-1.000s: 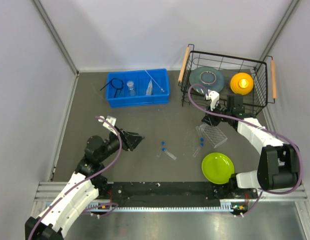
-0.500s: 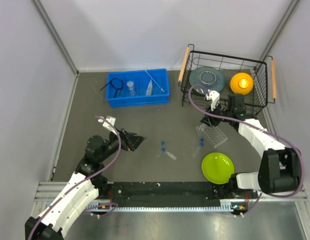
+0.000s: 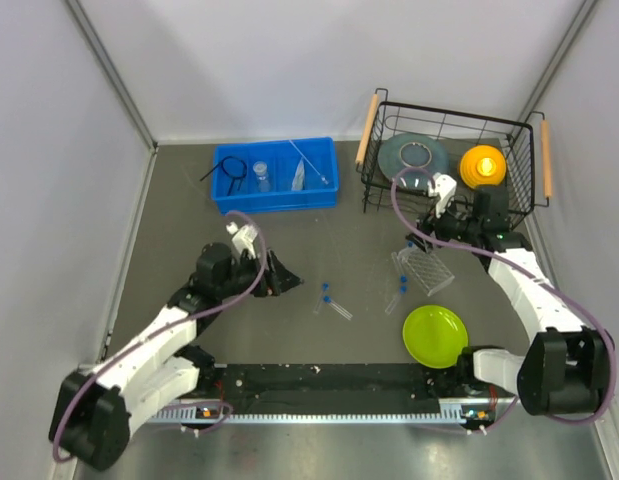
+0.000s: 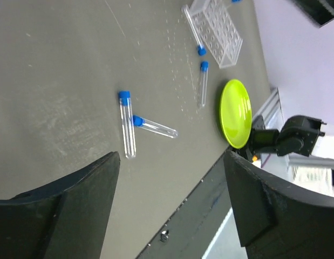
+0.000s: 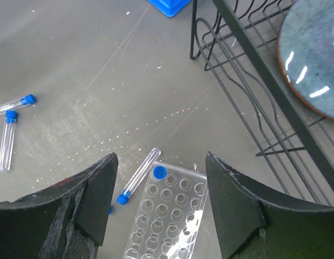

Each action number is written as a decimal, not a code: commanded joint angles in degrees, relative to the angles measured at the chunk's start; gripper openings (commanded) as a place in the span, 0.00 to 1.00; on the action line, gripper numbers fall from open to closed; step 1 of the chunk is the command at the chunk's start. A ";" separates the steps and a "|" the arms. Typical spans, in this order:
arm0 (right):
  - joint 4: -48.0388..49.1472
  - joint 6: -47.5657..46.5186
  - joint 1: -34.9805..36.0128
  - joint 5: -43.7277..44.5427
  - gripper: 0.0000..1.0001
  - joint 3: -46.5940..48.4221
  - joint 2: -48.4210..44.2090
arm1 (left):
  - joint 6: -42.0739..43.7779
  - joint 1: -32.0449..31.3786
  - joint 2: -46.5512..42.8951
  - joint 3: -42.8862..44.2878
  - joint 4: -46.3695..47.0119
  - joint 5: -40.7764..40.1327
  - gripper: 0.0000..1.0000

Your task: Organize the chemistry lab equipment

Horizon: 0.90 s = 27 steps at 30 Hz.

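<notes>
Top external view: the ring (image 3: 234,168), jar (image 3: 262,179) and packet (image 3: 299,178) lay in the blue bin (image 3: 276,201), so that part looked done. Four tubes (image 3: 327,294) lay loose on the table, two at centre and two just beside the rack (image 3: 429,268).

Left wrist view: the left gripper (image 4: 172,162) hung wide open and empty above the centre pair of tubes (image 4: 126,125).

Right wrist view: the right gripper (image 5: 161,156) was also spread wide, holding nothing, over the rack (image 5: 172,218). A blue cap (image 5: 159,172) showed in one corner hole, likely a seated tube. The loose tubes and the rack seemed left to sort.
</notes>
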 commanded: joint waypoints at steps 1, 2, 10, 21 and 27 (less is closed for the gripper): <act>2.19 0.42 -2.48 -5.75 0.67 0.21 -3.43 | 4.77 -2.26 12.21 10.95 -10.35 5.91 0.80; 2.46 0.68 -4.22 -7.06 0.68 0.04 -4.13 | 8.26 -5.23 14.41 13.50 -14.90 4.16 0.80; 0.36 2.27 -5.64 -12.52 0.73 1.35 -5.63 | 13.92 -19.84 34.63 35.22 -41.21 -18.24 0.61; -3.16 1.22 -5.64 -16.75 0.78 -1.19 -9.59 | 13.13 -25.47 45.88 42.96 -46.33 -26.27 0.52; -3.16 -0.89 -5.56 -16.83 0.78 -2.34 -9.76 | 12.43 -26.27 49.67 44.20 -44.48 -24.69 0.51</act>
